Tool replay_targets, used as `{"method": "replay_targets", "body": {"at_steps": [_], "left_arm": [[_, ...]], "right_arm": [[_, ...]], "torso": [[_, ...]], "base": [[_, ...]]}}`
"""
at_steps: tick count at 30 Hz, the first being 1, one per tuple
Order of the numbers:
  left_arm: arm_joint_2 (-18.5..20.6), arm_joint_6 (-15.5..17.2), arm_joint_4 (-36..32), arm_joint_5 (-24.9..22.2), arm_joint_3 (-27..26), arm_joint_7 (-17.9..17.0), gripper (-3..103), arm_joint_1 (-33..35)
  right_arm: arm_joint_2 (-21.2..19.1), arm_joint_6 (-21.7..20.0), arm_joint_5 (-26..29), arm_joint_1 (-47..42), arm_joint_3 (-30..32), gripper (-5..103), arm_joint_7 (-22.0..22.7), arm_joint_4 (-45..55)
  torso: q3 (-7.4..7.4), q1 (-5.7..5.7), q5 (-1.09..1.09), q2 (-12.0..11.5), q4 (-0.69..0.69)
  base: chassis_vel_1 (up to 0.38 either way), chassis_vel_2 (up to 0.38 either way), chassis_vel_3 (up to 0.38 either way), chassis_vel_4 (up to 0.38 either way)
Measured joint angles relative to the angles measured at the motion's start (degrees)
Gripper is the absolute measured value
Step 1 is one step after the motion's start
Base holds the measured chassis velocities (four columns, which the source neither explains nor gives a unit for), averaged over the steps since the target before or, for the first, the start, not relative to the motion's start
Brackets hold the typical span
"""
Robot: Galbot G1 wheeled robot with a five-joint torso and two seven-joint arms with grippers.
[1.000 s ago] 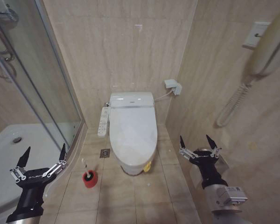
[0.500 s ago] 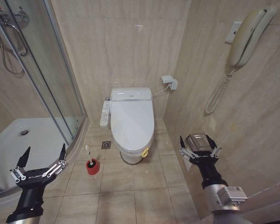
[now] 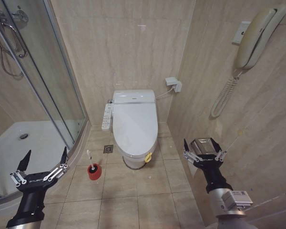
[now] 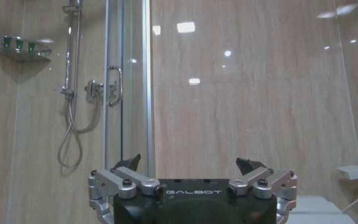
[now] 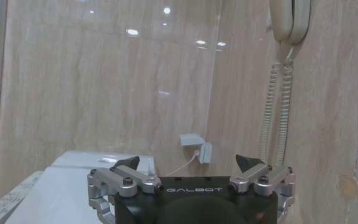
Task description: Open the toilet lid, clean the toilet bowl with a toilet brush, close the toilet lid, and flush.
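The toilet lid (image 3: 135, 125) is down, a white glossy oval with a small yellow tag (image 3: 147, 156) at its front edge; it hides the toilet bowl. On the floor to its left the toilet brush (image 3: 89, 156) stands in a red cup holder (image 3: 94, 171), thin white handle up. My left gripper (image 3: 45, 158) hangs open at the lower left, short of the brush. At the lower right, beside the wall, my right gripper (image 3: 201, 144) is open and holds nothing. Both also show open in the wrist views: left gripper (image 4: 191, 163), right gripper (image 5: 190, 163).
A glass shower enclosure (image 3: 43, 90) with a white tray (image 3: 19, 152) takes the left side. A wall phone (image 3: 255, 33) with coiled cord hangs on the right wall. A metal toilet-paper holder is mounted on that wall. A control panel (image 3: 106, 117) flanks the toilet; a floor drain (image 3: 108, 149) lies nearby.
The whole picture has shifted: the camera pulled back and rose over the last second, so the toilet looks smaller and farther. Both grippers keep their pose, open.
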Motion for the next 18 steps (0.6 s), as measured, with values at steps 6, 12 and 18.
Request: {"method": "replay_targets", "body": {"at_steps": [6,12,18], "left_arm": [[0.0,0.0,0.0,0.0,0.0,0.0,100,0.0],[0.0,0.0,0.0,0.0,0.0,0.0,100,0.0],[0.0,0.0,0.0,0.0,0.0,0.0,100,0.0]], "right_arm": [[0.0,0.0,0.0,0.0,0.0,100,0.0,0.0],[0.0,0.0,0.0,0.0,0.0,100,0.0,0.0],[0.0,0.0,0.0,0.0,0.0,100,0.0,0.0]], "torso": [[0.0,0.0,0.0,0.0,0.0],[0.0,0.0,0.0,0.0,0.0],[0.0,0.0,0.0,0.0,0.0]], "base": [[0.0,0.0,0.0,0.0],[0.0,0.0,0.0,0.0],[0.0,0.0,0.0,0.0]]}}
